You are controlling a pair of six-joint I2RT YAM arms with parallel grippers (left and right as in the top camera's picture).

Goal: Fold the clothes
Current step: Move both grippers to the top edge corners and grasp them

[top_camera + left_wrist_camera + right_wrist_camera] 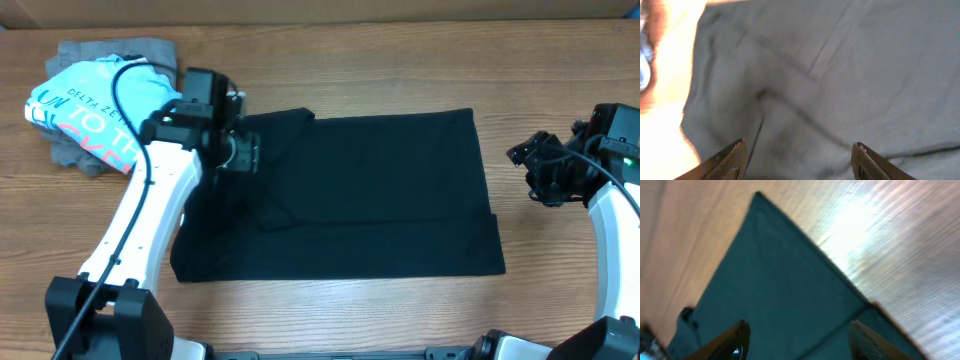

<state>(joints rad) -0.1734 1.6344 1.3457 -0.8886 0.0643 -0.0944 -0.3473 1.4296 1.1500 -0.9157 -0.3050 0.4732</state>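
left tool (799,147): apart, over the soft black cloth t-shirt (380,190)
right tool (797,330): apart, empty
tip: pinch the edge, lift slow

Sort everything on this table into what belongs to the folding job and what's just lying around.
Part of the job:
- black T-shirt, laid out between the arms
- left gripper and right gripper, both open, holding nothing

Just lying about:
- light blue "DELTA ZETA" shirt
- grey garment beneath it
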